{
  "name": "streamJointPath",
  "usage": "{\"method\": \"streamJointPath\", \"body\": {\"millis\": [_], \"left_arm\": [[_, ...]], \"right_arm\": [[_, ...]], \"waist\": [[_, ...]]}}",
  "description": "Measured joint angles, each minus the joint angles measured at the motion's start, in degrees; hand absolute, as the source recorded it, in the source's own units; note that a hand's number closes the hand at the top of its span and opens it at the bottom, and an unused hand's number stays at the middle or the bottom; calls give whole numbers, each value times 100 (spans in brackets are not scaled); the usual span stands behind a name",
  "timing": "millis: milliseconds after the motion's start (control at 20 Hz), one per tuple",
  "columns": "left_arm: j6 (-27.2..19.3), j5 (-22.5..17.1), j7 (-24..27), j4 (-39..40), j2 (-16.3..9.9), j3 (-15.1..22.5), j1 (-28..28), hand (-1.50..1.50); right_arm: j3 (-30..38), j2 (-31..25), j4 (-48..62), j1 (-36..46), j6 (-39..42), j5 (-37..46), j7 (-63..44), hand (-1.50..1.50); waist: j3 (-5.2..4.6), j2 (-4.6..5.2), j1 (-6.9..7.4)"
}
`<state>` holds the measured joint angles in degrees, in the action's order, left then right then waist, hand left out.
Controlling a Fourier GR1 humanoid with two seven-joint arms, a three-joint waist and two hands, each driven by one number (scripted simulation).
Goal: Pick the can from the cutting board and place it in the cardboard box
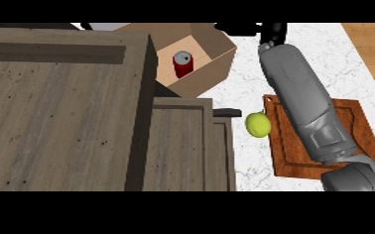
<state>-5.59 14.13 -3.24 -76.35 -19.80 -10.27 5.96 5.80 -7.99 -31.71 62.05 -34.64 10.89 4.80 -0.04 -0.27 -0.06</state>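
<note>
The red can (pixel 182 63) with a silver top stands upright inside the cardboard box (pixel 212 67) at the top middle of the head view. My right forearm stretches from the lower right up over the brown cutting board (pixel 285 144). My right hand (pixel 242 28) is at the top edge, just above the box's far right corner. Its fingers point left, stretched out, and hold nothing. The hand is apart from the can. My left hand does not show.
A tall wooden cabinet (pixel 73 114) fills the left half and hides the box's left side. A yellow-green fruit (pixel 257 124) lies on the white marbled counter (pixel 245 87) beside the cutting board's left edge.
</note>
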Motion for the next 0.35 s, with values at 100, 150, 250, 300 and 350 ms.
{"method": "streamJointPath", "body": {"millis": [100, 150, 250, 300, 350], "left_arm": [[-3, -4, 57, 39, -2, -40, -34, 0], [-14, 14, 13, -59, 12, -29, -100, 0], [-19, 20, -47, -88, 27, -39, -80, 0], [-25, 19, -77, -148, 45, -38, -119, 0], [-11, 18, -115, -199, 43, -41, -129, 0]], "right_arm": [[-80, -165, -418, -363, 222, -9, -105, -150], [-115, -270, -624, -532, 344, -13, -198, -150], [-187, -438, -1088, -963, 605, -46, -233, -150], [-227, -559, -1342, -1176, 779, -69, -300, -150], [-269, -662, -1547, -1373, 916, -68, -364, -150]], "waist": [[-1, -13, -50], [-1, -18, -59], [-1, -23, -83], [-1, -30, -104], [-1, -30, -101]]}}
